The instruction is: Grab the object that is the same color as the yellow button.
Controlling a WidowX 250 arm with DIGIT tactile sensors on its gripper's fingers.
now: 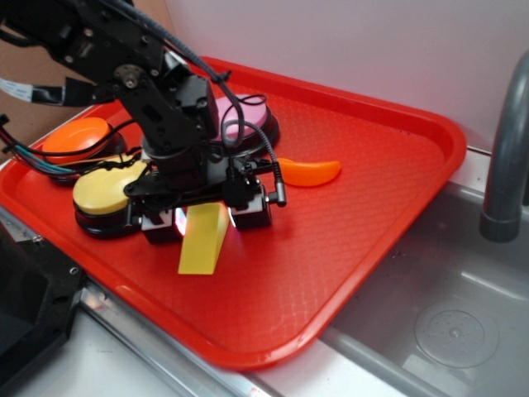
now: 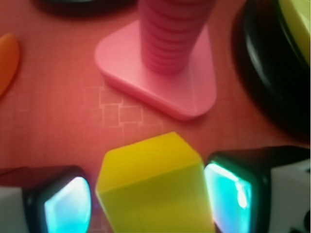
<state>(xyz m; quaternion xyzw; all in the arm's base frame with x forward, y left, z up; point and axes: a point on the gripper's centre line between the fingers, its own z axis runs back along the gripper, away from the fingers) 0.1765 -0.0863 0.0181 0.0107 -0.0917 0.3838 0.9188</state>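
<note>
Down at the tray (image 1: 397,207), gripper (image 1: 204,220) straddles the yellow wedge (image 1: 203,240).

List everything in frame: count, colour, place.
Tray: 1, red, beside the sink.
Wedge block: 1, yellow, front of tray, between the pincer's fingers.
Yellow button: 1, black base, tray's left edge.
Orange button: 1, behind the yellow one.
Pink button: 1, back of tray.
Crescent: 1, orange, mid-tray.
Peg: 1, pink, behind the wedge.
Sink: 1, grey, right.
Pincer: 1, black, straddling the wedge.
</note>
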